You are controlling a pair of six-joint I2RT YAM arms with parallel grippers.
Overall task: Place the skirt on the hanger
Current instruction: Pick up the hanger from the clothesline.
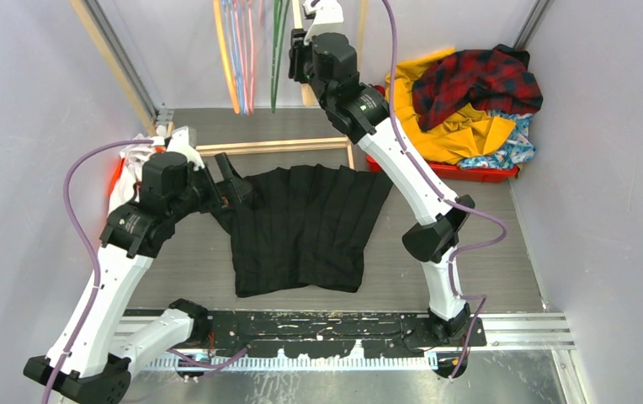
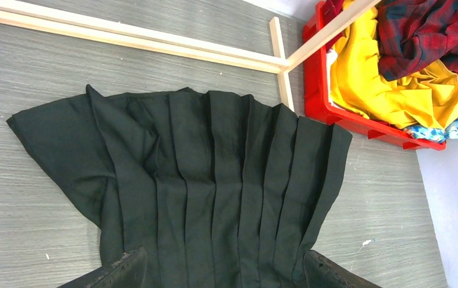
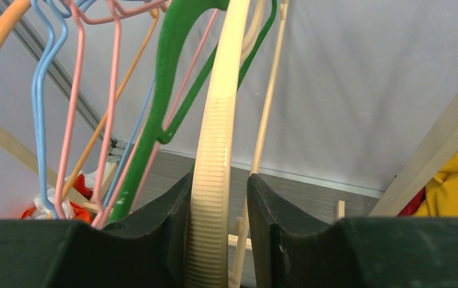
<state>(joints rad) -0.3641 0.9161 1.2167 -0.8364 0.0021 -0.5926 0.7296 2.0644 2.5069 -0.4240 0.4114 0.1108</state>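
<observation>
Right pincer (image 3: 219,186) straddles the cream hanger (image 3: 220,120), grip unclear; left pincer (image 2: 223,267) gapes above the black skirt (image 2: 214,180).

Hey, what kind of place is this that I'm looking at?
Probably a robot test cell for clothes handling, not a home: plain panel walls enclose a grey table, hangers hang at the back, and a red bin holds piled clothes.
</observation>
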